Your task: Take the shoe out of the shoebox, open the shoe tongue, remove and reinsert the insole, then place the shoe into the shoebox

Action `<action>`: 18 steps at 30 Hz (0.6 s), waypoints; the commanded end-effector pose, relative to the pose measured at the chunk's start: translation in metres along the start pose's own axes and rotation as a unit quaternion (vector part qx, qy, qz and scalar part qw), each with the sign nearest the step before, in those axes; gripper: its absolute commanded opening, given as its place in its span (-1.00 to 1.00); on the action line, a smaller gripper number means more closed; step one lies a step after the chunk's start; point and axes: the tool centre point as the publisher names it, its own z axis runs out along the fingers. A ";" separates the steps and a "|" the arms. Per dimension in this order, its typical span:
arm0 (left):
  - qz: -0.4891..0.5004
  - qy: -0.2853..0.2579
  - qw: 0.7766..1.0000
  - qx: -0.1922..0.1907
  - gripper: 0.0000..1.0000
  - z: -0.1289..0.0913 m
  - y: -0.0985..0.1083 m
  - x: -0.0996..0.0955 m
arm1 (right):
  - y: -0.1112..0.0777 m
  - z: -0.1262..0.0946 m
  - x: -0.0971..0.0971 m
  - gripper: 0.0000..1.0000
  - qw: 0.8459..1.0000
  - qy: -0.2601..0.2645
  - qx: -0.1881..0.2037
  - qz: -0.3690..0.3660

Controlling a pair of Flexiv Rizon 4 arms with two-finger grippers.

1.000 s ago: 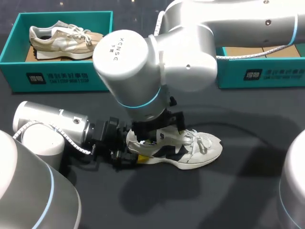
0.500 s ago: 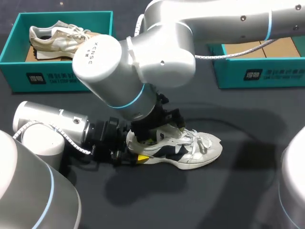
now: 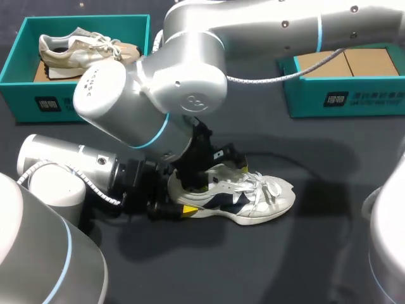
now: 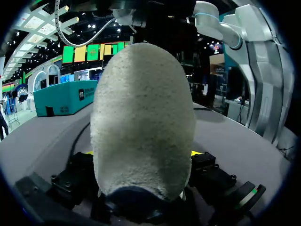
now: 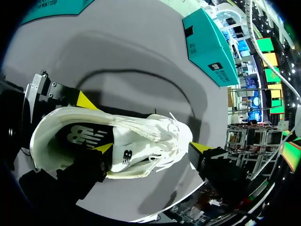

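Note:
A white shoe point(image 3: 253, 197) with dark side panels lies on the black table, toe to the right. My left gripper point(image 3: 180, 202) comes in low from the left and is shut on its heel; in the left wrist view the grey heel point(image 4: 143, 122) fills the space between the fingers. My right gripper point(image 3: 215, 172) hangs over the shoe's mouth, open. In the right wrist view one yellow fingertip point(image 5: 104, 148) sits inside the shoe opening against the tongue point(image 5: 136, 153). The other fingertip point(image 5: 200, 147) stands beyond the laces.
A teal shoebox point(image 3: 82, 104) at the back left holds a beige shoe point(image 3: 82, 49). A second teal shoebox point(image 3: 345, 98) stands at the back right, its brown inside bare. My right arm's bulky wrist point(image 3: 145, 95) looms over the table's middle.
My right arm's wrist has swung left and tilted while its gripper stayed over the shoe's mouth. The shoe and my left gripper have kept their place.

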 end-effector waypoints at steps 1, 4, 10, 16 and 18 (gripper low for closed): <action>0.000 0.000 1.000 -0.001 -1.00 0.003 0.002 0.002 | -0.001 0.002 0.001 1.00 0.885 -0.217 0.010 0.411; 0.000 0.000 1.000 -0.001 -1.00 0.003 0.002 0.002 | -0.002 0.002 -0.006 1.00 0.884 -0.210 0.012 0.418; 0.000 0.000 1.000 -0.001 -1.00 0.003 0.002 0.002 | -0.004 0.001 -0.017 1.00 0.884 -0.197 0.014 0.424; 0.000 0.000 1.000 -0.001 -1.00 0.003 0.002 0.002 | -0.007 0.003 -0.025 0.84 0.887 -0.178 0.022 0.425; 0.000 0.000 1.000 -0.001 -1.00 0.003 0.002 0.002 | -0.009 0.002 -0.027 0.64 0.888 -0.174 0.023 0.425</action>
